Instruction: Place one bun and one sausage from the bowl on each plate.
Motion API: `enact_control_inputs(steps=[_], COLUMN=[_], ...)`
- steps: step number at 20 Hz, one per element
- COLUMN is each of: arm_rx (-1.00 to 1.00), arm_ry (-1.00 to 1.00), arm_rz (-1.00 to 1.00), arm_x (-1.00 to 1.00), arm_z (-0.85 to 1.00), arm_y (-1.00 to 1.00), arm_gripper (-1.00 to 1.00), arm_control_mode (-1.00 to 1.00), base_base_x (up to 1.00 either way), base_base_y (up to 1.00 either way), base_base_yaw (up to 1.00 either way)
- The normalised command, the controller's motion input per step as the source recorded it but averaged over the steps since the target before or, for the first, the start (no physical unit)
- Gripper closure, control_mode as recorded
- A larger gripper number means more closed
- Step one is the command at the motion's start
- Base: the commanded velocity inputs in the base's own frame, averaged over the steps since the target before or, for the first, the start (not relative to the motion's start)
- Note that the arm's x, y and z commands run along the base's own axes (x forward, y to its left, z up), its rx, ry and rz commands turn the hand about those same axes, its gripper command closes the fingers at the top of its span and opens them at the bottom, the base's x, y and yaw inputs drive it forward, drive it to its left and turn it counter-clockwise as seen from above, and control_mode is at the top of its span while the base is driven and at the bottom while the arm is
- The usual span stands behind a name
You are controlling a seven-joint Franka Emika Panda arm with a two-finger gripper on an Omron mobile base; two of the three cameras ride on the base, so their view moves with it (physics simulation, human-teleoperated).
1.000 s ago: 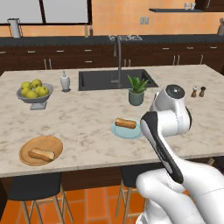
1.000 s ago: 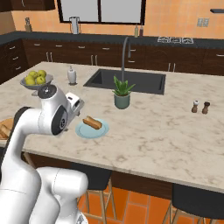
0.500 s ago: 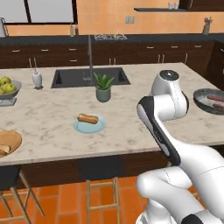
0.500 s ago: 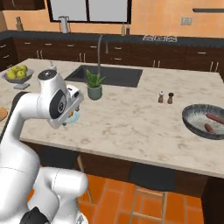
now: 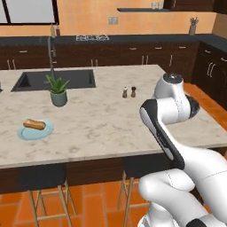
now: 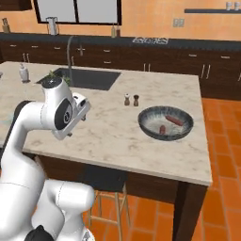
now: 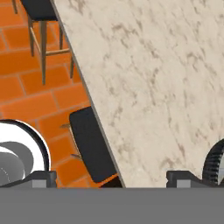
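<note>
A pale marble-topped island table stands on an orange tiled floor, with black-seated wooden stools tucked beneath. Dark brown cabinets line the orange back wall, under a window.

The whole kitchen sits under a soft, even, warm light with no single lamp to blame for it; the orange walls and terracotta floor tiles glow flatly. The pale marbled stone counter looks bright without any hard glare. Shadows are faint: a weak dark patch under the small potted green plant in its grey pot, and deeper shade beneath the counter overhang where the dark-seated stools stand. The wide dark grey bowl with its paler lining shows a mild sheen inside. Both base views are slightly soft and grainy. The hand view is sharper, without bending at its edges.
</note>
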Motion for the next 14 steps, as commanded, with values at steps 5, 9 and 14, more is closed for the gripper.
enact_control_inputs(steps=[5, 9, 14], arm_rx=[0.00, 0.00, 0.00], arm_ry=[0.00, 0.00, 0.00], arm_rz=[0.00, 0.00, 0.00], arm_x=[0.00, 0.00, 0.00], arm_z=[0.00, 0.00, 0.00], arm_y=[0.00, 0.00, 0.00], arm_gripper=[-1.00, -1.00, -1.00], arm_control_mode=[1.00, 1.00, 1.00], base_base_x=[0.25, 0.58, 0.51], base_base_y=[-1.00, -0.86, -0.06], base_base_yaw=[-0.03, -0.01, -0.11])
